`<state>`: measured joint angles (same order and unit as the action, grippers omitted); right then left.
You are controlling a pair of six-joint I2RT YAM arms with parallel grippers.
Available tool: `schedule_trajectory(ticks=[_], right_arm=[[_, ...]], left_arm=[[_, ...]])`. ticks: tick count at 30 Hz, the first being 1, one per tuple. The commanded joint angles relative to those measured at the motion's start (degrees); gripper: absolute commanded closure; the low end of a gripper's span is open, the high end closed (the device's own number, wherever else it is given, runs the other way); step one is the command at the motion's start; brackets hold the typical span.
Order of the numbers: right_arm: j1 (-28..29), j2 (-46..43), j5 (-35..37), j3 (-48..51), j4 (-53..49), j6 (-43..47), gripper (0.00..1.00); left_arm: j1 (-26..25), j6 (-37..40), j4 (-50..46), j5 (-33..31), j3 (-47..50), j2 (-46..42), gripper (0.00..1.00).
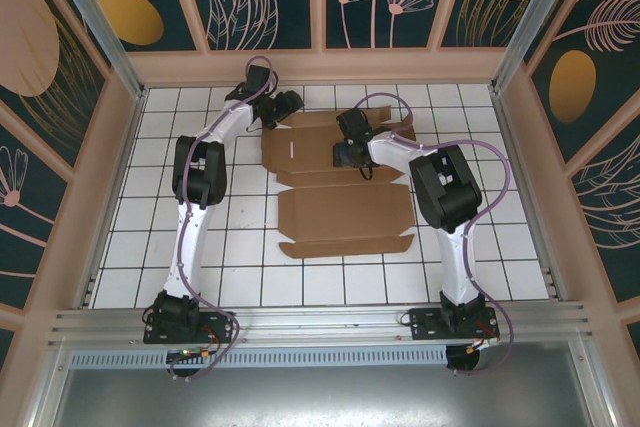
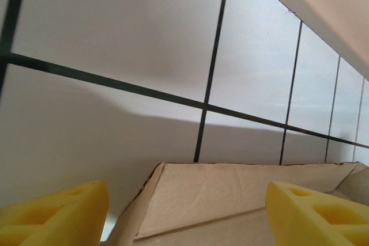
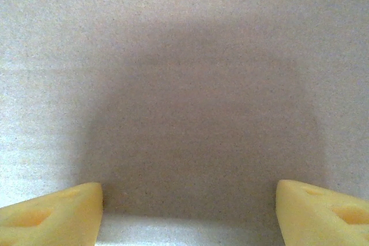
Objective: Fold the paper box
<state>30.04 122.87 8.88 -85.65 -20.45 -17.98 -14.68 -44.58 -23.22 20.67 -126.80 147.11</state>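
Flat, creased brown cardboard paper box (image 1: 340,212)

Left pincer (image 1: 284,107) is at the far-left corner of the paper box (image 1: 340,212), right pincer (image 1: 346,156) above it.

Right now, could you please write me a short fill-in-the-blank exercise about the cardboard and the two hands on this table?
1. The flat brown die-cut cardboard sheet lies on a table of white ____.
2. The left hand is at the sheet's far ____ corner.
3. The right hand, over the sheet's far half, is not shut but ____, like the left hand.
Missing words: tiles; left; open.
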Motion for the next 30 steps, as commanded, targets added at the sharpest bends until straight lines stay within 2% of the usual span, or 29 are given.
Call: schedule_trajectory(ticks=[1, 11, 24, 27, 30], right_arm=[[0.98, 7.91, -9.31, 2.86, -6.36, -2.26, 0.23], [0.98, 8.86, -10.15, 2.25, -6.01, -2.24, 0.26], [0.98, 10.00, -10.49, 2.13, -6.42, -2.50, 0.30], [0.98, 9.93, -9.97, 2.06, -6.75, -2.50, 0.30], [0.98, 9.52, -9.87, 2.58, -6.67, -2.67, 0.31]], left_arm=[[-0.49, -0.73, 2.56, 2.61, 0.94, -2.08, 0.29], [-2.34, -2.85, 6.27, 5.12, 2.20, -2.06, 0.29], [-3.66, -3.93, 5.99, 5.24, -2.49, 1.51, 0.31], [-3.75, -1.96, 2.70, 2.74, -4.40, 0.95, 0.31], [-2.73, -0.11, 0.80, -2.24, -2.20, -3.77, 0.28]])
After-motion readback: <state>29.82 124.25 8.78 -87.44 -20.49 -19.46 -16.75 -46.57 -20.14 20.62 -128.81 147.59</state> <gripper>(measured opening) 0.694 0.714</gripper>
